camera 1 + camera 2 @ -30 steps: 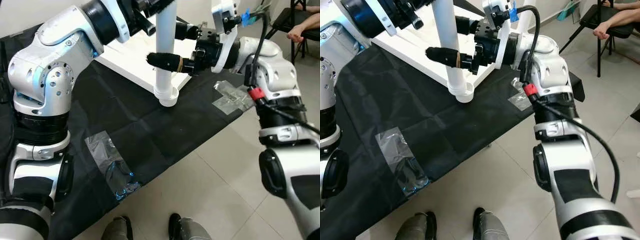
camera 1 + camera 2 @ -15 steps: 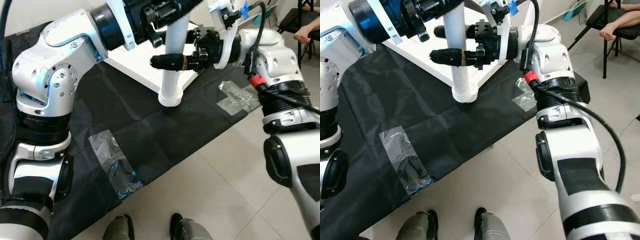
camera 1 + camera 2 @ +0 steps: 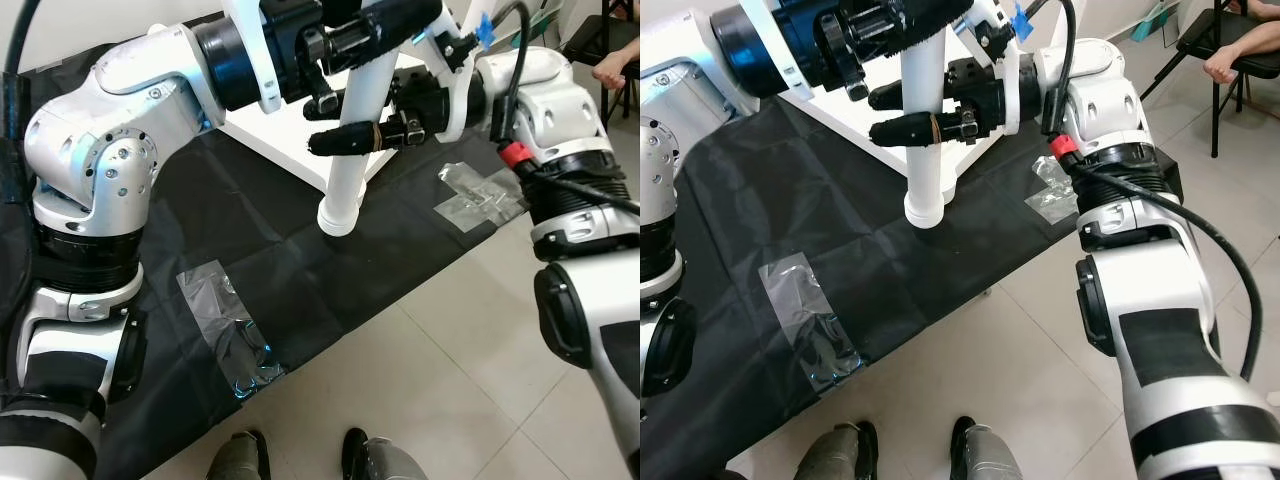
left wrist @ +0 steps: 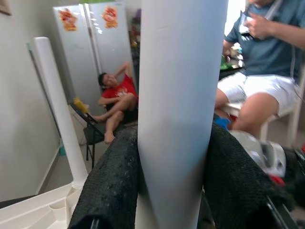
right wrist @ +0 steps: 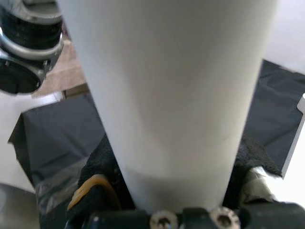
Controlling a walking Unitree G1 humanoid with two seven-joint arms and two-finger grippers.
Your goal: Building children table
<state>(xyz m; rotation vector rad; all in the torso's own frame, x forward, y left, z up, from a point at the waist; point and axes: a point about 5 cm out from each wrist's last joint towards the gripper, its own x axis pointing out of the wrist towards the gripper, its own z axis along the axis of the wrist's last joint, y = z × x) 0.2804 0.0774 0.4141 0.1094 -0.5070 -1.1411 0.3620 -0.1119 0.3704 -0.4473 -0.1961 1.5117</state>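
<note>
Right hand: black fingers clamped on either side of the white table leg, reaching in from 3 o'clock at mid-height; an orange band rings one finger.
Left hand: clenched on the same leg higher up, coming from 10 o'clock; its two rough black fingers press both sides of the tube.
Table leg: plain white round tube, smooth and matte, tilted, with a flared collar at its lower end. That end sits just over or on the black cloth; contact cannot be told.
Black cloth: creased, covering the counter, held by clear tape patches at 7 o'clock and 3 o'clock.
White tabletop panel: lies flat on the cloth beyond the leg, toward 12 o'clock; a second white leg stands upright in its corner socket.
Tiled floor: at 6 o'clock, a person's feet.
Far: a person seated on a chair; another reclining by a fridge.
</note>
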